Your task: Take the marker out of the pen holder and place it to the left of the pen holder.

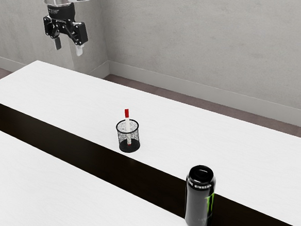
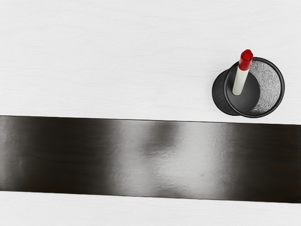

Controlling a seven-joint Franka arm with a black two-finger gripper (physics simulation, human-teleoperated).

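My gripper (image 1: 68, 47) hangs high at the exterior view's upper left, fingers apart with nothing between them. Well below it and toward the exterior view's right, the black mesh pen holder (image 1: 121, 138) stands upright on the table. The white marker (image 1: 127, 123) leans inside it, red end up and rising above the rim. From above, the wrist view has the pen holder (image 2: 281, 89) beside the dark strip, with the marker (image 2: 241, 80) tilted in it. The marker's lower end shows through the mesh in the exterior view.
A black can with a green logo (image 1: 198, 199) stands nearer the exterior camera, toward that view's right, at the dark strip. This glossy dark strip (image 1: 50, 136) runs lengthwise across the white table (image 1: 190, 131). A grey wall (image 1: 206, 49) rises behind.
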